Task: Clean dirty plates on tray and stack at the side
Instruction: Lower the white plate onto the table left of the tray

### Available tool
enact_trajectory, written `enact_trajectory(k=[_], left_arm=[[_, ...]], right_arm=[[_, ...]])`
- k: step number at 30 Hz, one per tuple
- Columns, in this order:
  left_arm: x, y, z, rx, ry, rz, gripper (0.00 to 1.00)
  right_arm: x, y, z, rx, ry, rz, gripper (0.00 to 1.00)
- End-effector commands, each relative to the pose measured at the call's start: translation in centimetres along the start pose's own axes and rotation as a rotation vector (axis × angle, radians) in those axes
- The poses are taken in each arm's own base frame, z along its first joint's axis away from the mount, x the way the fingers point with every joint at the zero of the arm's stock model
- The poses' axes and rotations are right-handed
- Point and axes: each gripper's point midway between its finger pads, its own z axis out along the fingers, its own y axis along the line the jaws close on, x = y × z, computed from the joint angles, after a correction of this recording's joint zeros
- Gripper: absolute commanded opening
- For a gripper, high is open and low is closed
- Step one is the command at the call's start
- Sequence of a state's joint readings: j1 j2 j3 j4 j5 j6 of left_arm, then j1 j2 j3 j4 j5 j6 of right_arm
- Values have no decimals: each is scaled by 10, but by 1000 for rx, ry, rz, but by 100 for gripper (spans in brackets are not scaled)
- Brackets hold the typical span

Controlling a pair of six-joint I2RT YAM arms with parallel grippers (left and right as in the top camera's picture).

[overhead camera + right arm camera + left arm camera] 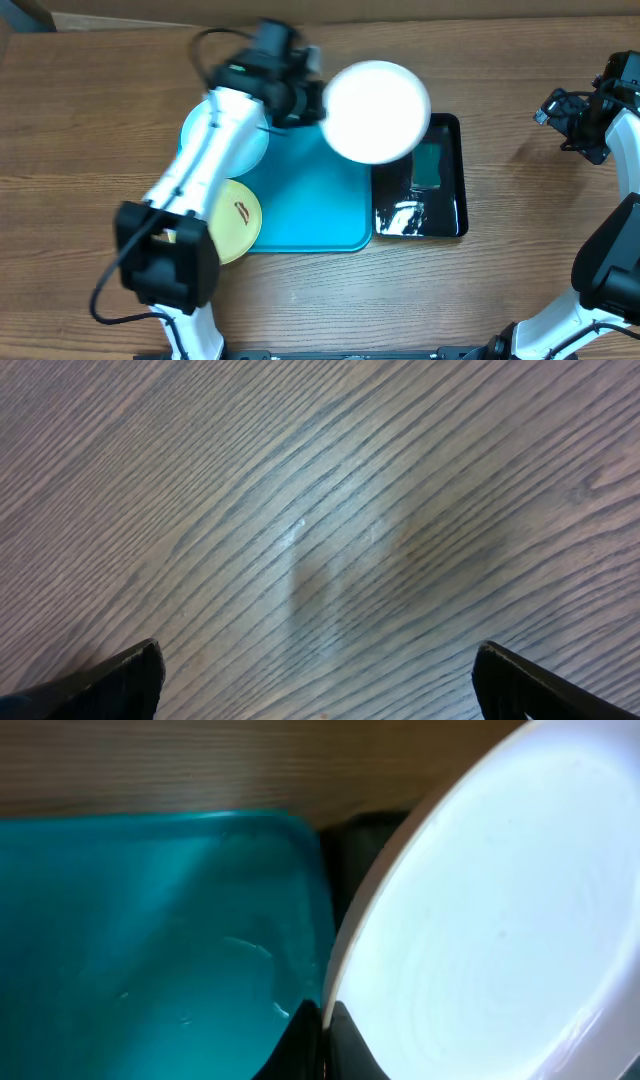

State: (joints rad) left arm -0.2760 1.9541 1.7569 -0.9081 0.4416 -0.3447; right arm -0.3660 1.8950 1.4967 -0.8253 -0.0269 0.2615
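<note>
My left gripper (312, 103) is shut on the rim of the white plate (377, 110) and holds it lifted above the right end of the turquoise tray (310, 200). In the left wrist view the white plate (490, 930) fills the right side, its rim pinched between my fingers (325, 1045), with the tray (150, 940) below. The pale aqua plate (255, 150) lies at the tray's left end, mostly hidden under my left arm. The yellow-green plate (238, 222) with a reddish smear sits at the tray's lower left. My right gripper (565, 118) is open over bare table at the far right.
A glossy black tray (440, 205) holding a teal sponge (428, 165) stands right of the turquoise tray. My right wrist view shows only wood table (330, 520) between my open fingers (320, 680).
</note>
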Motion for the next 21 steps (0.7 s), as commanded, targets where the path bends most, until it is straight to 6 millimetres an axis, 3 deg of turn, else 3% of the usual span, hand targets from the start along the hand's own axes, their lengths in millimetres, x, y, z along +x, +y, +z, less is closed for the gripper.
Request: enact_trajectory(k=[1,6,7,12,13,16,21], left_arm=[[-24,39,-51,111,-50,-137,4],[-32,140,-102,23,-127,-374,4],[-29,169,-119,4,-152,-450,4],[-11,248,-171,-49,-234,-655,4],[-1,271,-187,-67,-259,-718,4],[21,312,-214,-133,-300,-825,4],[79,385,-253,-422,-315,-1004,4]], right_arm=[[-8,4,-11,-13,-34,-2,100],[-8,4,-11,-14,-34,-2,100],[-8,4,-11,-14,-34,-2,100],[-8,4,-11,-14,-34,-2,100],[-8,4,-11,-14,-34,-2,100],[-8,4,-11,-14,-34,-2,100],[-8,4,-11,-14,-34,-2,100]])
